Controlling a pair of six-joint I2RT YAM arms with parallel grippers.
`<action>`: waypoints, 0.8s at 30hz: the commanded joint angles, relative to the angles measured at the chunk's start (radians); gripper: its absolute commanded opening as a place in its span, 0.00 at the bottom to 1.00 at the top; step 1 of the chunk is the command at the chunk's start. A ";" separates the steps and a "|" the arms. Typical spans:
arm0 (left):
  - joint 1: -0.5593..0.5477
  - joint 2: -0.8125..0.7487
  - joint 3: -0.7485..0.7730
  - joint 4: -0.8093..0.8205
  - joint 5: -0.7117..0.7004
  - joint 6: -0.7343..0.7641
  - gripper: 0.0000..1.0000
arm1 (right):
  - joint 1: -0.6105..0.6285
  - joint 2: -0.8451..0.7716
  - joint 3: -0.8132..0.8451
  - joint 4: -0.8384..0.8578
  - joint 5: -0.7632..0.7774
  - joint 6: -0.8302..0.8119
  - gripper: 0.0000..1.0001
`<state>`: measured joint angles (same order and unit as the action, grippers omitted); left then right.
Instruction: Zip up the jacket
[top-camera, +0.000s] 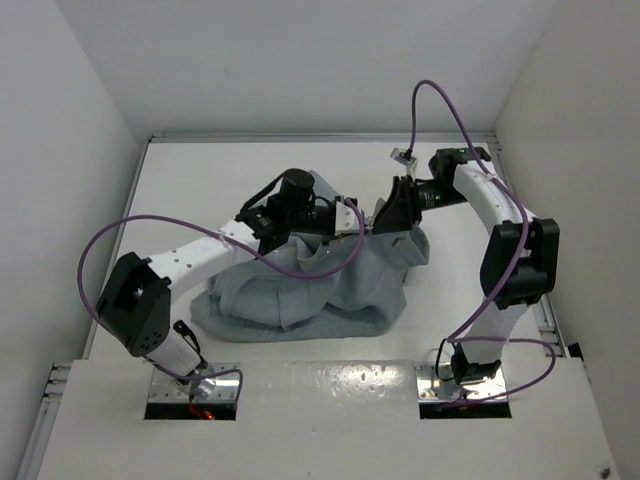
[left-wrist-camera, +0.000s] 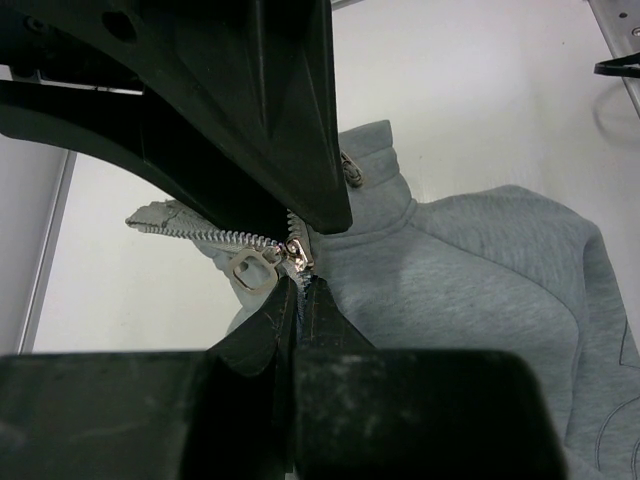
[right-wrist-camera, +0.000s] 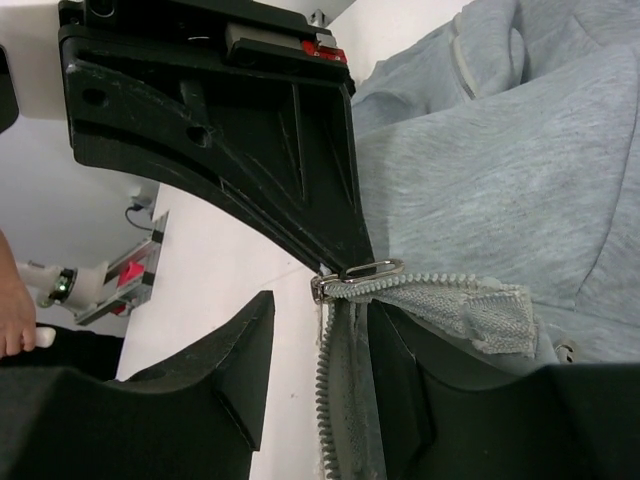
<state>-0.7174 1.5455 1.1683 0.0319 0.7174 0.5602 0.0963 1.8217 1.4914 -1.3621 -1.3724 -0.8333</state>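
Note:
The light grey jacket (top-camera: 300, 285) lies crumpled mid-table, its collar end lifted between the two grippers. My left gripper (left-wrist-camera: 300, 290) is shut on the jacket's zipper edge just below the metal slider (left-wrist-camera: 297, 250), whose pull tab (left-wrist-camera: 252, 270) hangs to the left. My right gripper (right-wrist-camera: 320, 310) stands open around the unzipped teeth (right-wrist-camera: 335, 400), which run down close to its right finger (right-wrist-camera: 400, 380) without being clamped. The slider (right-wrist-camera: 325, 288) and its pull ring (right-wrist-camera: 372, 268) sit just above these fingers. In the top view the left gripper (top-camera: 350, 222) and right gripper (top-camera: 385, 215) nearly touch.
White walls close in the table (top-camera: 200, 180) at the back and both sides. Purple cables (top-camera: 100, 250) loop off both arms, one draped over the jacket. The right gripper's black body (left-wrist-camera: 250, 120) fills the upper left wrist view; the left gripper's body (right-wrist-camera: 250, 130) fills the upper right wrist view.

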 joint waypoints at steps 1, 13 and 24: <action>0.009 -0.001 0.050 0.045 0.037 0.010 0.00 | 0.016 0.010 0.047 -0.400 -0.056 -0.012 0.43; -0.001 0.018 0.059 0.036 0.019 0.010 0.00 | 0.059 0.036 0.079 -0.401 -0.071 -0.007 0.29; -0.001 0.038 0.079 0.003 -0.035 0.010 0.00 | 0.071 0.047 0.086 -0.400 -0.071 0.000 0.02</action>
<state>-0.7128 1.5681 1.1946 -0.0185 0.6971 0.5598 0.1223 1.8767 1.5383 -1.3350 -1.3563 -0.8326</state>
